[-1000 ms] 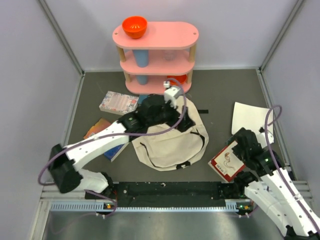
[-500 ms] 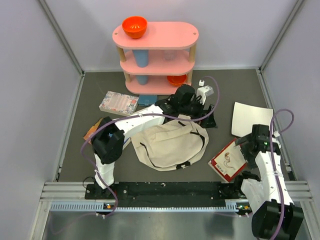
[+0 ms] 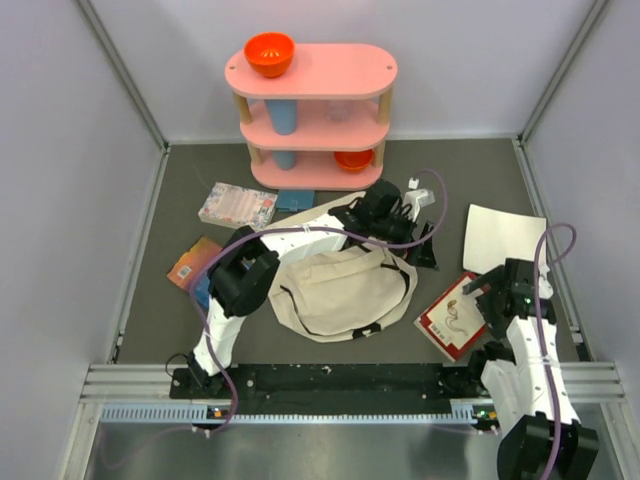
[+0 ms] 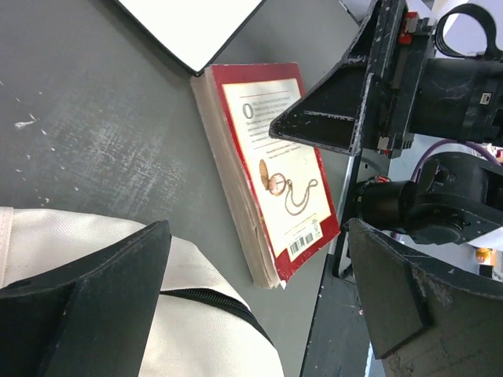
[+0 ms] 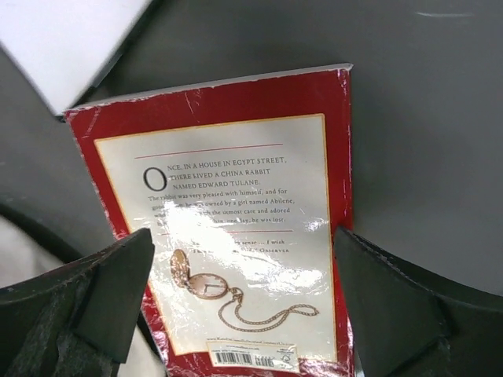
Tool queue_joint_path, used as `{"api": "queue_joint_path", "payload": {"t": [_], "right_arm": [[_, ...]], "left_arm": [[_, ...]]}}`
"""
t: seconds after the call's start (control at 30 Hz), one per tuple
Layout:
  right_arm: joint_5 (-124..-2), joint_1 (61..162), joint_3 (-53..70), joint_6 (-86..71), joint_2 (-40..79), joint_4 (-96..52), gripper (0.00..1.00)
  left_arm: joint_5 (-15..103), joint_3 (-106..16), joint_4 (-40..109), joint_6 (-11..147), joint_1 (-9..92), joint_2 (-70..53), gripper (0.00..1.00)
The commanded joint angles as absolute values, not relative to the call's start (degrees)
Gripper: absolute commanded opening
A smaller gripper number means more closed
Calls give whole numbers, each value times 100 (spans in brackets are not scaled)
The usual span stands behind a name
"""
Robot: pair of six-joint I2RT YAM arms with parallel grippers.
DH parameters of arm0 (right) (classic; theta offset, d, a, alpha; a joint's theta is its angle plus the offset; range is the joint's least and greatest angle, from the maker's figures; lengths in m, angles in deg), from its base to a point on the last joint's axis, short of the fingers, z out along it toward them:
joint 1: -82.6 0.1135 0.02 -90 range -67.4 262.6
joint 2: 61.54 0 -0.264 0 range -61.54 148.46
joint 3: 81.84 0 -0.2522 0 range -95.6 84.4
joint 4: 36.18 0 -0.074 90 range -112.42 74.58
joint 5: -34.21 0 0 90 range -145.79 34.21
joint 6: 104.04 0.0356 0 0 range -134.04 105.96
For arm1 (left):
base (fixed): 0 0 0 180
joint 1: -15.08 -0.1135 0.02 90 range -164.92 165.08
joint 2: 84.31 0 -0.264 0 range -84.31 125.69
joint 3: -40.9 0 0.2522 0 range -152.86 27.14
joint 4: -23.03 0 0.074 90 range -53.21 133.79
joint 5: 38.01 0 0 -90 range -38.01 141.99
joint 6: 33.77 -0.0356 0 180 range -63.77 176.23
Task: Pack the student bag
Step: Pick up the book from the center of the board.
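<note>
Student bag (image 3: 345, 290) slumped on bench (image 3: 160, 325); left gripper (image 3: 422, 245) open-jawed at its far-right edge, likely to spread the mouth, right gripper (image 5: 244, 236) wide apart over red book (image 5: 220, 141) for pickup.

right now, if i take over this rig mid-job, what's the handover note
left gripper: jaws open, empty, at the far right edge of the student bag.
right gripper: jaws open, both over the red book, which lies flat to the right of the bag.
Done: nothing visibly packed; whether the bag is unzipped cannot be told.
To do: grip the red book and get it into the bag; the patterned book and others lie to the bag's left.
</note>
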State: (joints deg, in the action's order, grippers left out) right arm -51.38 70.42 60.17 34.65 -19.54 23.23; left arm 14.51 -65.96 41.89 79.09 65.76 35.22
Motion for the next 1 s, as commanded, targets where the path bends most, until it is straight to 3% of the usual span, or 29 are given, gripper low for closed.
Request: {"api": "queue_joint_path", "payload": {"t": [0.0, 0.33, 0.73, 0.97], "right_arm": [[-6721, 7030, 6656, 3641, -2040, 940, 93], [-7275, 7030, 6516, 3439, -2251, 851, 90], [-6651, 7030, 6366, 3167, -2252, 1318, 93], [-6537, 7030, 6366, 3052, -2199, 1327, 93]], "left_arm": [[1192, -6603, 3846, 8040, 6597, 3610, 99], [1226, -6770, 3951, 8321, 6852, 4075, 98], [2553, -6910, 5014, 8339, 6852, 4146, 96], [1922, -6892, 4410, 8629, 6861, 4322, 96]]}}
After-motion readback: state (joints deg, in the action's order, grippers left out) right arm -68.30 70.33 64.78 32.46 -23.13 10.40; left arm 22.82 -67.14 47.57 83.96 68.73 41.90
